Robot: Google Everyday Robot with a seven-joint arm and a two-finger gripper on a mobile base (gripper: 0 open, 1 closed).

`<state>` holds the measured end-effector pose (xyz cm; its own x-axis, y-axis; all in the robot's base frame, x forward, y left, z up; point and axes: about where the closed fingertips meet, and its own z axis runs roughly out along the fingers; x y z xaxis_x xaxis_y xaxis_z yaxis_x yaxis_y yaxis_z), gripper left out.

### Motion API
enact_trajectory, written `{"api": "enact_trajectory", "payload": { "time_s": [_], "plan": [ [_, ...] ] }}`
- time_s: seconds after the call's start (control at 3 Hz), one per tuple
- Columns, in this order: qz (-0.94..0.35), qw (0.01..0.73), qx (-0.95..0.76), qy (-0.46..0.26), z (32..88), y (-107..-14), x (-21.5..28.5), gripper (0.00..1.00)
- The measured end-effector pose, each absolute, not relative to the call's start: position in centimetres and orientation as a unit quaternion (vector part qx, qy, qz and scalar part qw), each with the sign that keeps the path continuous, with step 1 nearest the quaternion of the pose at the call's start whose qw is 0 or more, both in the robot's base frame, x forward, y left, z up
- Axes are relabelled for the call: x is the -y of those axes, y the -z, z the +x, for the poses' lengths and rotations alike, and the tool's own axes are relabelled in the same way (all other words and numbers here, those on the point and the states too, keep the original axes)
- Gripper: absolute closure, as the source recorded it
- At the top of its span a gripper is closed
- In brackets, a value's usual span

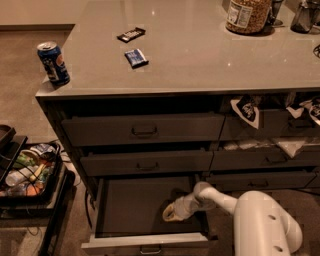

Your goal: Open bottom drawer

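The bottom drawer (140,207) of the left stack is pulled far out, showing its dark grey inside. Its light front edge (145,242) with a small centre pull runs along the bottom of the view. My gripper (170,212) is at the end of the white arm (260,220) and reaches down into the drawer's right half, near the floor of the drawer. The two taller grey fronts (145,131) above it stand only slightly out.
On the countertop (200,50) are a blue soda can (53,63) at the left corner, two snack bars (131,34) and a jar (245,15). The right stack's drawers (265,160) hold bags and cloths. A tray of items (27,170) stands on the floor at left.
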<state>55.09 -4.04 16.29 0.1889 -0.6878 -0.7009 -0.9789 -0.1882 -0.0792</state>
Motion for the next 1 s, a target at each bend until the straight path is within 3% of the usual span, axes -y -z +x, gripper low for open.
{"api": "enact_trajectory", "payload": {
  "time_s": [1.0],
  "plan": [
    [-0.701, 0.327, -0.619, -0.134, 54.6, -25.3, 10.7, 1.0]
  ]
}}
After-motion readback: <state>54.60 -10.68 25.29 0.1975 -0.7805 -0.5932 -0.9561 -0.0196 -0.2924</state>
